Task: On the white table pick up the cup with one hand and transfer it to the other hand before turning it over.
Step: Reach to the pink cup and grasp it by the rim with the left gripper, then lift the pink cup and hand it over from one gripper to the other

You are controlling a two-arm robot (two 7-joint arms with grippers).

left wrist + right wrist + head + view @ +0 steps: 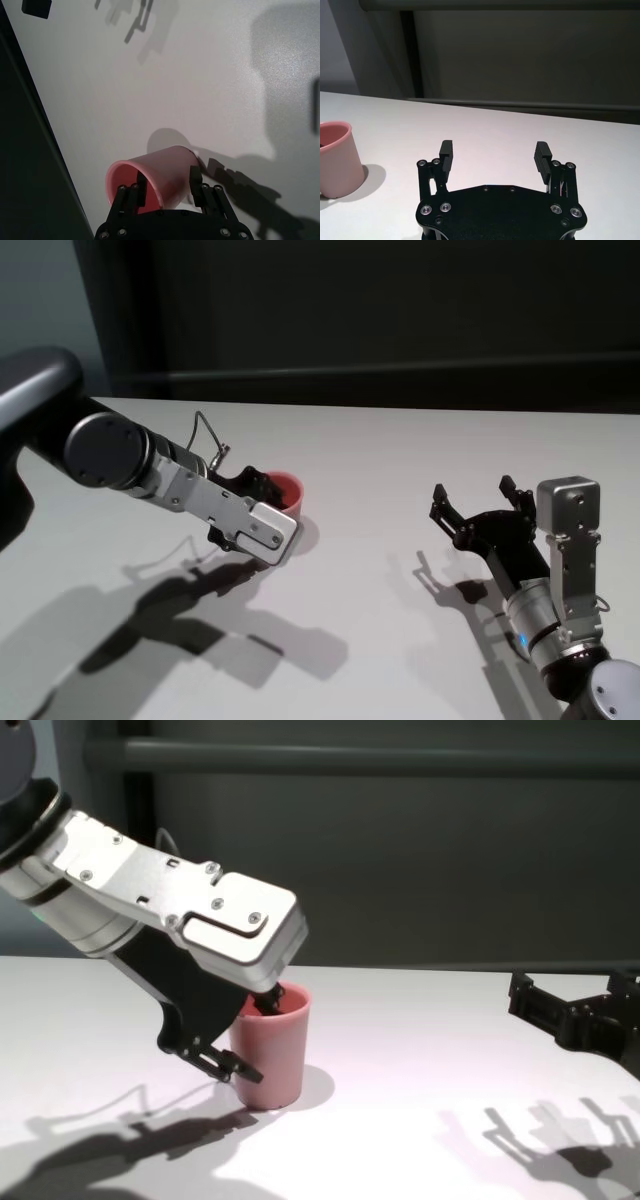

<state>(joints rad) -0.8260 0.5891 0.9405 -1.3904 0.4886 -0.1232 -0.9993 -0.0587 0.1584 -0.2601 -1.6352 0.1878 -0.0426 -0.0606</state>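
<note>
Left gripper (167, 187), lower centre: jaws straddle the wall of the cup (160, 175), one finger inside. Right gripper (478, 502), centre right: jaws open, empty, above the table (400, 450).

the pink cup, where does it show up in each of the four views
Head view: the cup is left of centre on the white table, partly behind the left gripper.
Left wrist view: low in the middle, one finger inside its rim.
Right wrist view: at the left edge.
Chest view: left of centre.
Shared landmark: the cup's round shadow beside its base.
</note>
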